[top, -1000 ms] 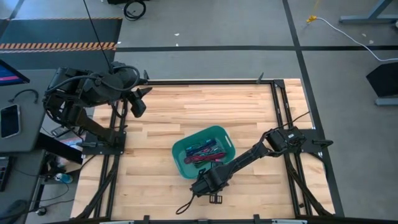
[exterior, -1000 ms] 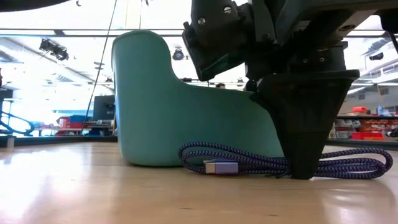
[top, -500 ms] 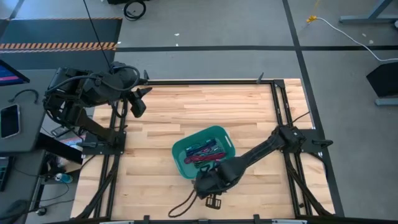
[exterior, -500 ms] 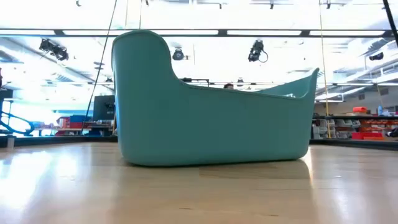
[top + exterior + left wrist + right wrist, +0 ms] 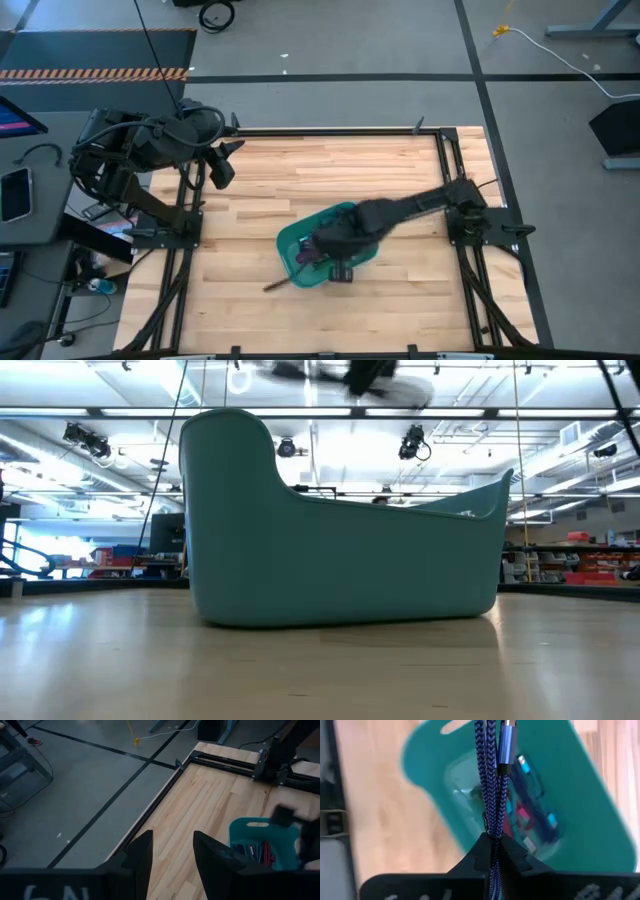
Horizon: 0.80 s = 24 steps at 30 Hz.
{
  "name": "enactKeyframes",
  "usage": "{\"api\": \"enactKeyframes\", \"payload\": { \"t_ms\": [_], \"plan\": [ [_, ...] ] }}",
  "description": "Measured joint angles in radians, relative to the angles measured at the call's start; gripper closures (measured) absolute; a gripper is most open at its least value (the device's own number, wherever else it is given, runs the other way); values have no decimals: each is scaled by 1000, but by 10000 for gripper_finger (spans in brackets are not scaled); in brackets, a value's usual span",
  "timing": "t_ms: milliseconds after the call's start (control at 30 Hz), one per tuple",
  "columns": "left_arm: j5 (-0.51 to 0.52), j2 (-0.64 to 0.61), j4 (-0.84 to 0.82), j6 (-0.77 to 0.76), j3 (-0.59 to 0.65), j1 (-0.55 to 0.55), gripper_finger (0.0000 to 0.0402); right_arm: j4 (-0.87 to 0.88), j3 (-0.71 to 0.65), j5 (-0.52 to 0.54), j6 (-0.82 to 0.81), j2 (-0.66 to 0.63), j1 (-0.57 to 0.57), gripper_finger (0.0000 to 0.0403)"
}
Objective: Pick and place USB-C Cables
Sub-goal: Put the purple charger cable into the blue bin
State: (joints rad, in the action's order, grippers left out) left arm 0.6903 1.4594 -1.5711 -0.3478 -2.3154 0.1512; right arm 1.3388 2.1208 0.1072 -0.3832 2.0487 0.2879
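Observation:
A purple braided USB-C cable [image 5: 491, 780], folded into several strands, is in my right gripper [image 5: 492, 845], which is shut on it above the teal bin [image 5: 352, 214]. In the high view the cable [image 5: 285, 282] streaks out past the bin's near-left corner from the right gripper [image 5: 322, 258]. Inside the bin lie more bundled cables [image 5: 530, 820] in red, teal and blue. The bin [image 5: 340, 540] stands flat on the wooden table. My left gripper [image 5: 172, 850] is open, raised over the table's far-left corner. My right gripper pinches the purple cable bundle [image 5: 492, 827] between its two fingers, several strands together. The strands run along the fingers and out past their tips, ending in a metal plug [image 5: 506, 747]. The cable is lifted clear of the table and of the bin.
Black frame rails [image 5: 455, 180] border the table [image 5: 300, 170] on its sides. Bare wood lies left, right and far of the bin. The left arm [image 5: 150, 150] stays at the far-left corner. Beyond the table are grey floor and a side desk [image 5: 20, 190].
My right gripper, shut on the purple cable that lay on the table in front of the bin, has risen and swung from near the table's near edge toward the far edge, over the bin. The cable has been lifted clear of the table and trails behind it.

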Motion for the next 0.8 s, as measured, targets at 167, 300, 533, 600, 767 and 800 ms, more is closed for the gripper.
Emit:
{"api": "enactKeyframes", "payload": {
  "t_ms": [167,300,533,600,767,800],
  "plan": [
    [0,0,0,-8,0,0,253,-70,-1,-87,227,52,-95,387],
    [0,0,0,-35,0,0,253,-58,-1,-148,355,118,-127,387],
    [0,0,0,-60,0,0,253,-49,-30,-189,476,200,-123,387],
    [0,0,0,-60,0,0,253,-60,-53,-189,491,210,-118,387],
    [0,0,0,-61,0,0,253,-113,-134,-188,496,212,-118,387],
    [0,0,0,-61,0,0,253,-113,-142,-188,496,212,-118,387]
  ]
}}
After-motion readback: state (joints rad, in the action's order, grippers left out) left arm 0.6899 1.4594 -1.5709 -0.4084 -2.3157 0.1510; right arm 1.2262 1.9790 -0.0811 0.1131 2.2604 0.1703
